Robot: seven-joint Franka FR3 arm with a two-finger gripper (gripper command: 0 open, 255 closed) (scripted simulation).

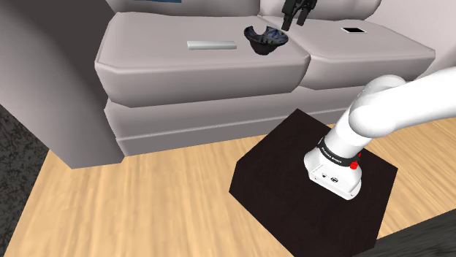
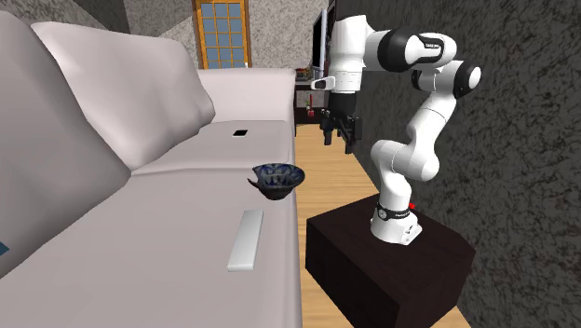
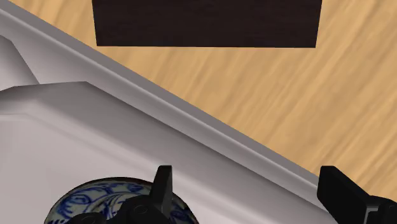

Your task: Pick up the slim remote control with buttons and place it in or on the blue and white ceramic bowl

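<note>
All-black two-finger claw (image 1: 296, 13) hangs high in front of pale grey sofa (image 1: 183, 69), fingers apart, nothing btwn them. Slim flat light-grey remote (image 1: 213, 45) lies on the seat cushion, well apart from claw, near blue-and-white patterned bowl (image 1: 264, 38) but not touching it. Bowl sits on same cushion, just under claw in shoulder view; in wrist view it's right by one finger. Small black flat item w/ white rim (image 1: 354, 31) on next cushion.
</note>
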